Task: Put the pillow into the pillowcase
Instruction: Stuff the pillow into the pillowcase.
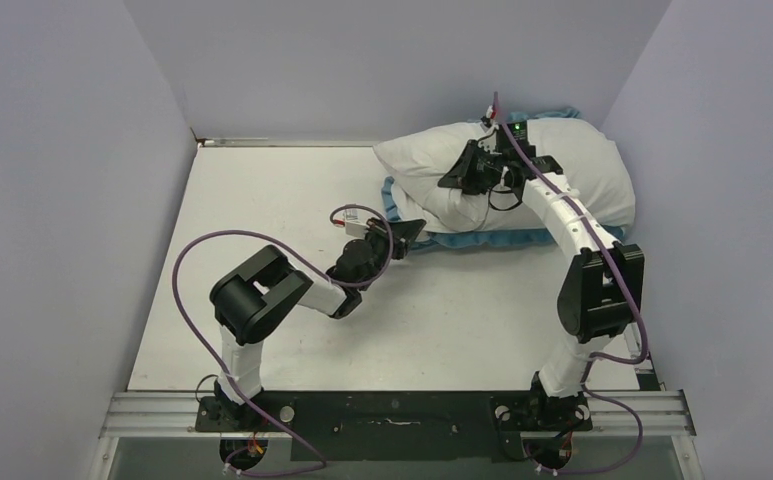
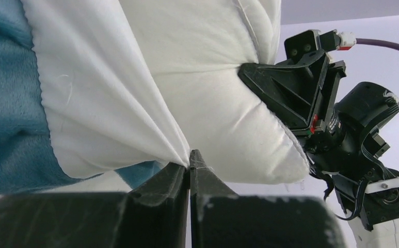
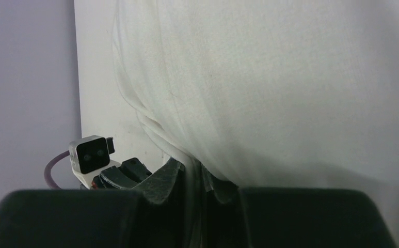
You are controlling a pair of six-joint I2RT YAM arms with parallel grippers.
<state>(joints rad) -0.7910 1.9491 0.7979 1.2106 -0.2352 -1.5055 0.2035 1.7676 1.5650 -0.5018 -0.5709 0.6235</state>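
The plump white pillow lies at the far right of the table, on top of the pillowcase, whose blue ruffled edge shows along its near side. My left gripper is shut on a gathered fold of the pillowcase's white inner face, with its blue outer cloth to the left. My right gripper is shut on a pinch of the pillow's fabric at its near-left side. In the left wrist view it presses into the pillow.
Lavender walls close in the table on the left, far and right sides, and the pillow lies against the right one. The left arm's purple cable loops over the table's left part. A black base rail runs along the near edge.
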